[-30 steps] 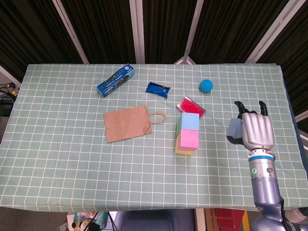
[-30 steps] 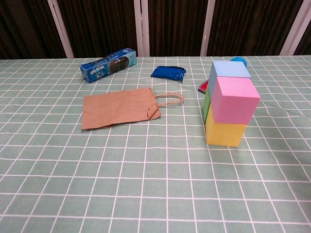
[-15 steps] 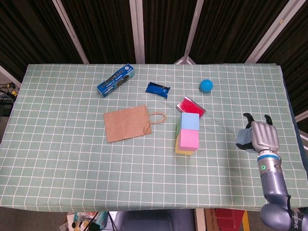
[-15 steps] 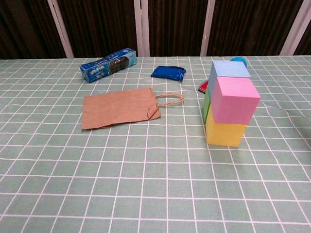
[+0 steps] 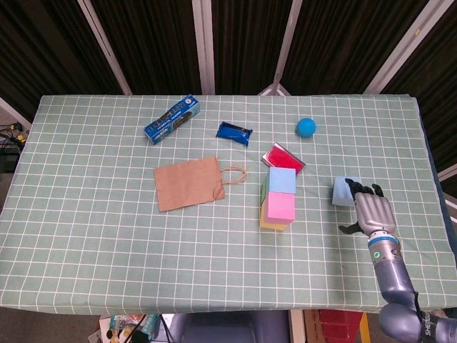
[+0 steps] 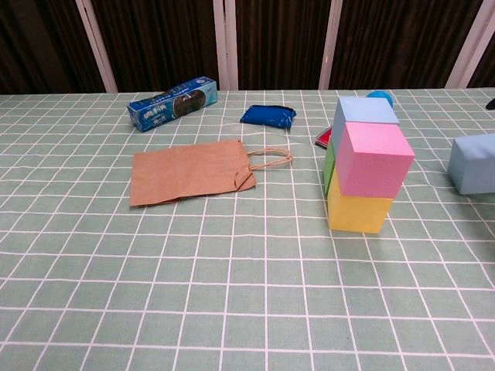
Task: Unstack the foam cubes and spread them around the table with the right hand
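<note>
Near the right edge of the table, the right hand point(image 5: 372, 213) rested low over the checked cloth with its fingers spread apart and empty, fingertips pointing away from the robot and above the right part of the top of a pale blue foam cube point(image 5: 343, 191). Half a second before, that cube had been held in the hand's grasp higher above the table; by this moment it sat on the tablecloth point(image 5: 86, 214) on its own, and the hand had opened and moved lower. In the chest view the same cube point(image 6: 473, 163) had come into sight at the right edge, where earlier it was not visible. The forearm rose from the lower right corner of the head view, wrist straight, back of the hand facing up. Well to the left of the released cube stood the remaining stack point(image 5: 279, 199): a light blue cube point(image 6: 365, 110) and a pink cube point(image 6: 373, 159) on top, a yellow cube point(image 6: 358, 213) and a green cube point(image 6: 329, 165) beneath, unchanged from before. Just behind the stack lay a red flat object point(image 5: 283, 156), and beyond it a blue ball point(image 5: 306, 127). Further left were a brown paper bag point(image 5: 188, 183) with a handle, a dark blue packet point(image 5: 235, 132) and a blue carton point(image 5: 171, 119). The left hand showed in neither view.
</note>
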Robot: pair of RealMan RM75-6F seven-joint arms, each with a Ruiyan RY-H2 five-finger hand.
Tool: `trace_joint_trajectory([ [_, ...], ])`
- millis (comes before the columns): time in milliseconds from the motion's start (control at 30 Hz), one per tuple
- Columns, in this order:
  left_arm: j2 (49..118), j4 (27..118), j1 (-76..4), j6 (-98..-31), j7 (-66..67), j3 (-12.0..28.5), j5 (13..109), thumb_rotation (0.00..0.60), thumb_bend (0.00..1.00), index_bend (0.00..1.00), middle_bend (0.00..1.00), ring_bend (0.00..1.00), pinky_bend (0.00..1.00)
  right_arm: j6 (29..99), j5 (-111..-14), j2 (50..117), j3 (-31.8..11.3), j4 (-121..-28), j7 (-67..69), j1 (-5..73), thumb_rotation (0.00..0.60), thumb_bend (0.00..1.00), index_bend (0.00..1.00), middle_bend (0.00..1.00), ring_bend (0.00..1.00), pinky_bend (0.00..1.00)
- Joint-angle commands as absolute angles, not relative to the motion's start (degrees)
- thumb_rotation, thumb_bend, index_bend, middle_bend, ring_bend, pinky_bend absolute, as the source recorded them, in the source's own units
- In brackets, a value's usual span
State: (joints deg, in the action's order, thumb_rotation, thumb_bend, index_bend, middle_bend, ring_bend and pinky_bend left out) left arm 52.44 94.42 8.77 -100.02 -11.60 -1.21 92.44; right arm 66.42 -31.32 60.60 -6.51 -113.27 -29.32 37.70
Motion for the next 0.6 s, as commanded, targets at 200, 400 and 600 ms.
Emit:
trace_joint_trajectory([
  [200, 52.4, 94.4, 9.0, -99.6, -12.8, -1.0, 91.0, 0.600, 0.32, 0.14, 0.00, 0.00, 0.02, 65.2, -35.0, 52.5, -9.0, -122.9, -26.4, 37.3, 0.600, 0.17, 0.00, 0.12, 0.14, 0.00],
  [400, 52.3, 94.4, 9.0, -99.8, -12.8, -1.2, 91.7, 0.600, 0.32, 0.14, 0.00, 0.00, 0.02, 62.1, -33.9, 49.6, -8.2, -127.4, -29.4, 39.4, 0.600, 0.17, 0.00, 0.12, 0.14, 0.00],
  [600, 52.2, 94.3, 9.0, -99.9, -13.4, -1.1, 91.6, 0.600, 0.32, 0.14, 0.00, 0.00, 0.02, 59.9, -27.5, 53.8, -7.4, -126.8, -33.7, 44.3, 0.600, 0.17, 0.00, 0.12, 0.15, 0.00],
])
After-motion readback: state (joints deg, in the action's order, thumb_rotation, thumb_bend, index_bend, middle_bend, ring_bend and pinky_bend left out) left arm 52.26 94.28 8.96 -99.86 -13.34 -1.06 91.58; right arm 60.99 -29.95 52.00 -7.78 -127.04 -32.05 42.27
